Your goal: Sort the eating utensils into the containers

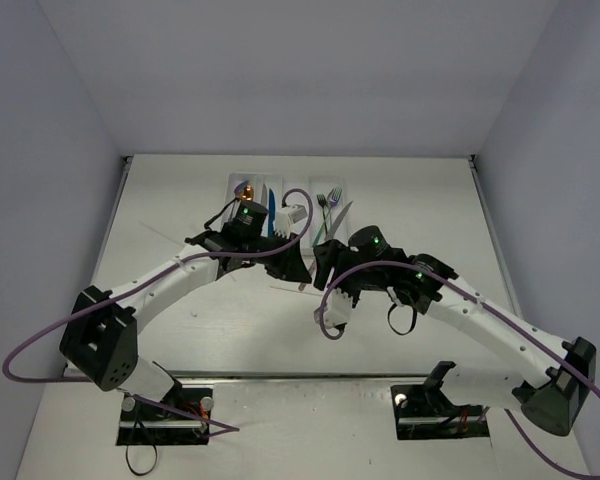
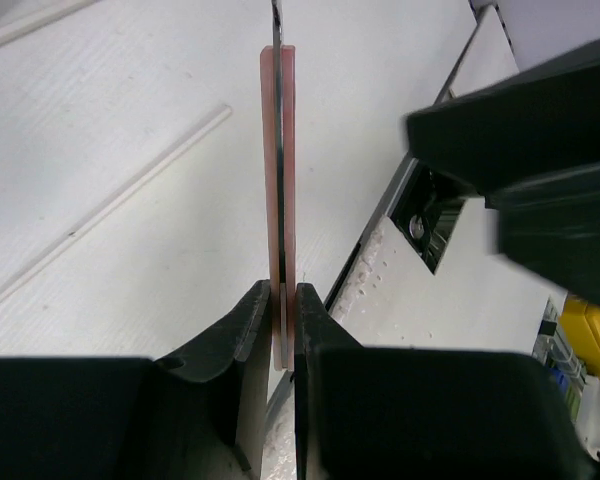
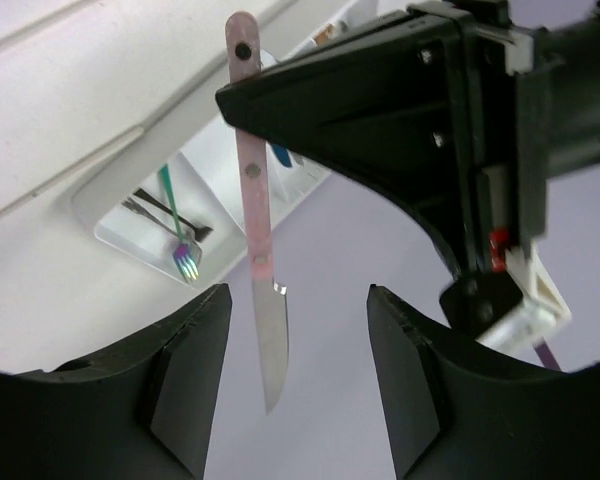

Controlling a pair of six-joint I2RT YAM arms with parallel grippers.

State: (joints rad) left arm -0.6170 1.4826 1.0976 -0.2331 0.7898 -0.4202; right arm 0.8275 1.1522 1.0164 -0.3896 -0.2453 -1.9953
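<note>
My left gripper (image 2: 283, 310) is shut on the end of a pink-handled knife (image 2: 280, 170) and holds it above the table, in front of the white cutlery tray (image 1: 236, 183). In the top view it (image 1: 295, 268) is right next to my right gripper (image 1: 325, 275). The right gripper (image 3: 298, 330) is open. The knife's silver blade (image 3: 270, 345) hangs between its fingers without touching them. The tray (image 3: 100, 222) holds a teal-handled fork (image 3: 183, 252) and a black fork (image 3: 165, 205). A gold spoon (image 1: 245, 190) and a blue knife (image 1: 271, 212) also lie in it.
Thin pale sticks (image 2: 110, 205) lie on the white table to the left of the held knife, another at the far left (image 2: 25, 32). The two arms meet closely at mid-table. Grey walls close in the table's back and sides.
</note>
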